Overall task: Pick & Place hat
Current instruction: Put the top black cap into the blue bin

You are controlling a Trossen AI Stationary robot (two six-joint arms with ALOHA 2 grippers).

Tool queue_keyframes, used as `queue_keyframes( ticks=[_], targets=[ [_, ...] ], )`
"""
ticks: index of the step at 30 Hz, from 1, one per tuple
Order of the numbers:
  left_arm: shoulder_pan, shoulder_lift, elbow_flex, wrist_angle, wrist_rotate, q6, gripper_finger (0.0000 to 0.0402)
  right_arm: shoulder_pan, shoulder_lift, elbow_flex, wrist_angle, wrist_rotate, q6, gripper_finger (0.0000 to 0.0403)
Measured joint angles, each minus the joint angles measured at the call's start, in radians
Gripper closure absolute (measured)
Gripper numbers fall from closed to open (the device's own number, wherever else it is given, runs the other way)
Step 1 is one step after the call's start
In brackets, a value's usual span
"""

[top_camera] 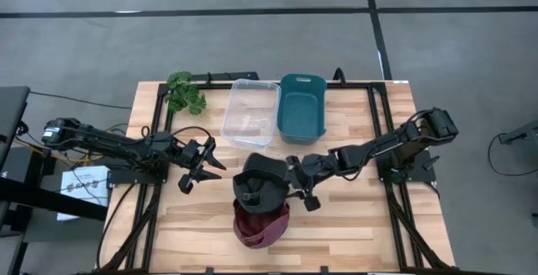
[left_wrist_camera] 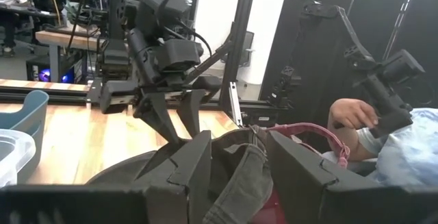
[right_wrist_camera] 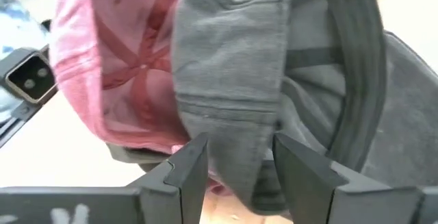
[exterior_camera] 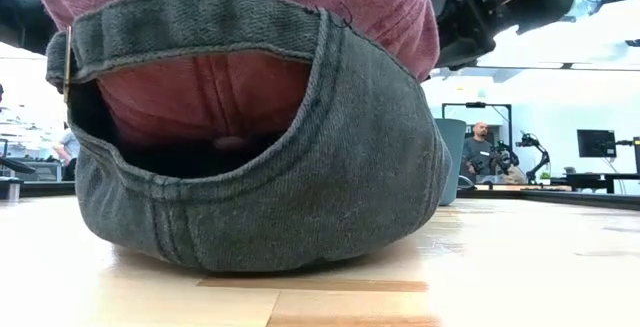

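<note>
A dark grey denim cap (top_camera: 259, 180) lies near the front middle of the desk, overlapping the back edge of a maroon-pink cap (top_camera: 262, 224) that sits nearer the front. At table height the grey cap's strap with its brass buckle (exterior_camera: 68, 59) arches over the pink fabric.

Grey tiled floor (top_camera: 252, 39) around the wooden table (top_camera: 353, 233)

Light wood-plank table (top_camera: 353, 224) with black frame rails along the sides. On it: clear plastic bin (top_camera: 251, 113) and teal bin (top_camera: 303, 105) side by side at the far edge, green leafy plant (top_camera: 184, 92) at far left corner, grey cap (top_camera: 261, 182) overlapping red cap (top_camera: 261, 224) (near centre-front).
</note>
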Motion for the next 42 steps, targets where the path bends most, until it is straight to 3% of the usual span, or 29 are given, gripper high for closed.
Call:
queue_keyframes(
  ticks=[12, 25, 38, 42],
  targets=[
    [0.000, 0.000, 0.000, 0.000, 0.000, 0.000, 0.0261, 0.040, 0.000, 0.000, 0.001, -0.001, -0.066, 0.0269],
    [0.000, 0.000, 0.001, 0.000, 0.000, 0.004, 0.0261, 0.037, 0.000, 0.000, 0.001, 0.003, -0.139, 0.0396],
    [0.000, 0.000, 0.001, 0.000, 0.000, 0.004, 0.0261, 0.037, -0.009, 0.000, 0.093, 0.041, -0.208, 0.0398],
    [0.000, 0.000, 0.001, 0.000, 0.000, 0.004, 0.0261, 0.045, -0.030, 0.000, 0.147, 0.152, -0.216, 0.0398]
  ],
)
